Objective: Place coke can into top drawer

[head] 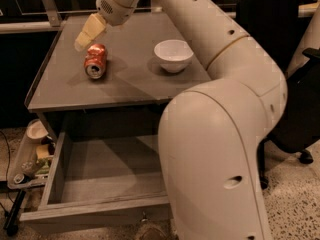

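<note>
The small red, dented aluminium coke can [96,60] lies on its side on the flat grey bench [131,86], toward the left edge, about midway front to back, with a silver end facing the front edge. The cream two-finger gripper [89,32] hangs just beside the can's far end, nearer the left edge; I cannot tell whether it is apart or together. A round white bowl [173,55] stands well apart from the can, toward the right edge. Below the front edge, the wide shallow grey top drawer [95,213] is pulled out.
</note>
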{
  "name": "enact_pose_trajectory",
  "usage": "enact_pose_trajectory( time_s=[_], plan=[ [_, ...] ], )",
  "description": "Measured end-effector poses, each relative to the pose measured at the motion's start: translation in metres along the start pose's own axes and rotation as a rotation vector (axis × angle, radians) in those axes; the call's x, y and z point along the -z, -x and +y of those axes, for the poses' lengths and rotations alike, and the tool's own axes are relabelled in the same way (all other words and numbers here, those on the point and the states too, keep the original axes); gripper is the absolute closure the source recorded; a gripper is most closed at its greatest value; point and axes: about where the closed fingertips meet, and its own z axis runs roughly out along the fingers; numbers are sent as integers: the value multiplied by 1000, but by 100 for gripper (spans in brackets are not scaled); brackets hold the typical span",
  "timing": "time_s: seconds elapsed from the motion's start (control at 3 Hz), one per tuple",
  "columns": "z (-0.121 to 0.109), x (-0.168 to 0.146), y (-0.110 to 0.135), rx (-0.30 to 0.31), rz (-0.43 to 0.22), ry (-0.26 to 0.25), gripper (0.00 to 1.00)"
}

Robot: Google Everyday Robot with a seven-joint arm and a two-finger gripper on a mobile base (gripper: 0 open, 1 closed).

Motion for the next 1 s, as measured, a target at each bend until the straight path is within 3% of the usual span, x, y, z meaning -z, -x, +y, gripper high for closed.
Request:
enact_pose_trajectory(
  time_s=[0.33,0.67,1.0],
  plan=[
    [-3,1,5,0,-14,-2,0],
    [2,-27,12,-20,-11,17,0],
    [-5,-68,0,-108,29,25,0]
  ],
)
